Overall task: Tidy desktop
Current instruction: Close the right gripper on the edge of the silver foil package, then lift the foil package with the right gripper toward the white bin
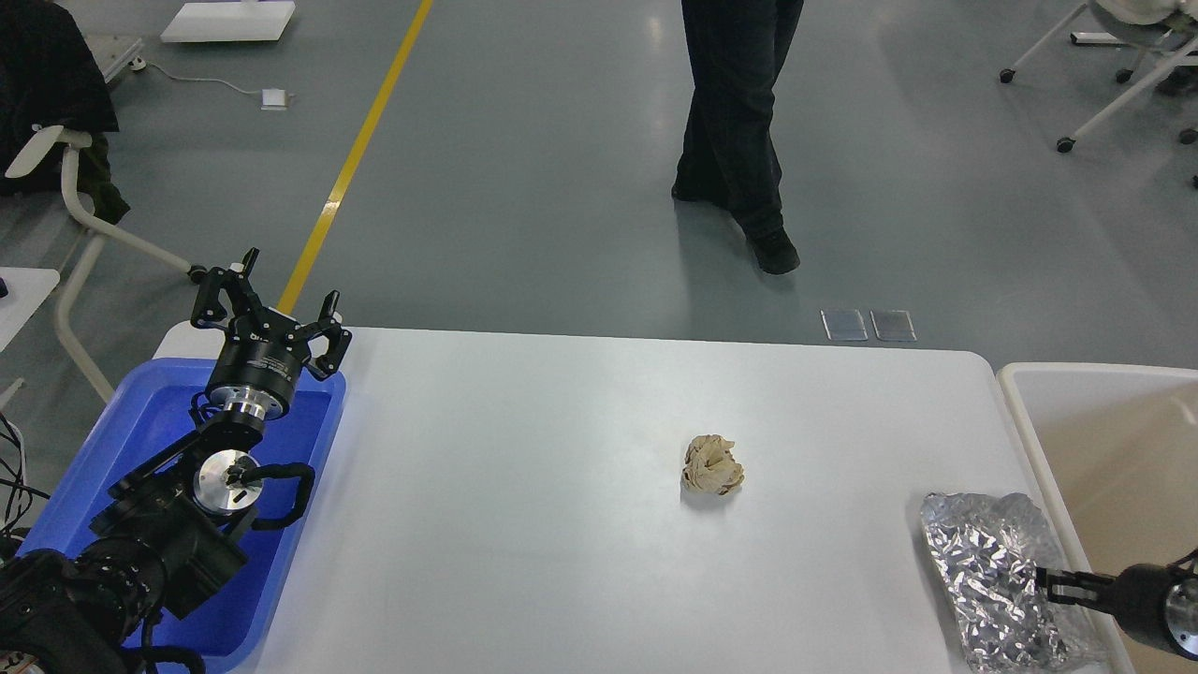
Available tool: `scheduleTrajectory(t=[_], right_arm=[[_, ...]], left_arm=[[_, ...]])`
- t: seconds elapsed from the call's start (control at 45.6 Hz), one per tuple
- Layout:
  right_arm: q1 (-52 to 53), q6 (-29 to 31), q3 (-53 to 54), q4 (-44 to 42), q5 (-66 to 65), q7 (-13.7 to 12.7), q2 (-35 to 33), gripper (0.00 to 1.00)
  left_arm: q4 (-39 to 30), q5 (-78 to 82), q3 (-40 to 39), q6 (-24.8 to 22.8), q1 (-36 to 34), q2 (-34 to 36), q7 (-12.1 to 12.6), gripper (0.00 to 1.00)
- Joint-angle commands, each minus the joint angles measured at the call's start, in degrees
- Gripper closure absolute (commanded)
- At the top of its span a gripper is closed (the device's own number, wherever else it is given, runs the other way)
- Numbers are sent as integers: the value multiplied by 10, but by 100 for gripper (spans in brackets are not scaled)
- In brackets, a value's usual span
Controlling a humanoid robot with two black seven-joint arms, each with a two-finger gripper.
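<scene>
White desktop (524, 524) fills the middle of the view, with a crumpled beige paper ball (712, 465) near its centre and a crinkled silver foil bag (992, 580) at its right edge beside the cream bin (1104, 440). Left gripper (281, 295) hangs raised over the blue tray's (140, 421) far end, fingers spread apart, arm bent; its collar label is too small to read. Right gripper (1053, 585) reaches in low from the right, tips touching the foil, probably pinching it, but I cannot tell.

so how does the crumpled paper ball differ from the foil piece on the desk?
The paper ball is tan and matte; the foil piece is silver and shiny. The ball is small and balled up; the foil is larger and spread flat. The ball lies mid-desktop, untouched; the foil lies at the right edge with the right gripper on it. Both are crumpled.
</scene>
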Motion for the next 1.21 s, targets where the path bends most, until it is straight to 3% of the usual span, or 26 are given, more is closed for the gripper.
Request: scheduleTrajectory(t=[0.0, 0.263, 0.548, 0.833, 1.009, 1.184], right_arm=[[37, 1, 7, 123, 19, 19, -82, 100], [120, 16, 17, 288, 38, 24, -213, 100], [238, 92, 17, 413, 49, 32, -332, 100], [349, 212, 18, 404, 76, 31, -391, 100], [359, 223, 16, 358, 136, 26, -388, 100], [348, 223, -2, 229, 204, 22, -338, 100]], left_arm=[[0, 0, 0, 0, 0, -1, 0, 0], [0, 0, 0, 0, 0, -1, 0, 0], [0, 0, 0, 0, 0, -1, 0, 0], [0, 0, 0, 0, 0, -1, 0, 0], [0, 0, 0, 0, 0, 0, 0, 0], [0, 0, 0, 0, 1, -1, 0, 0]])
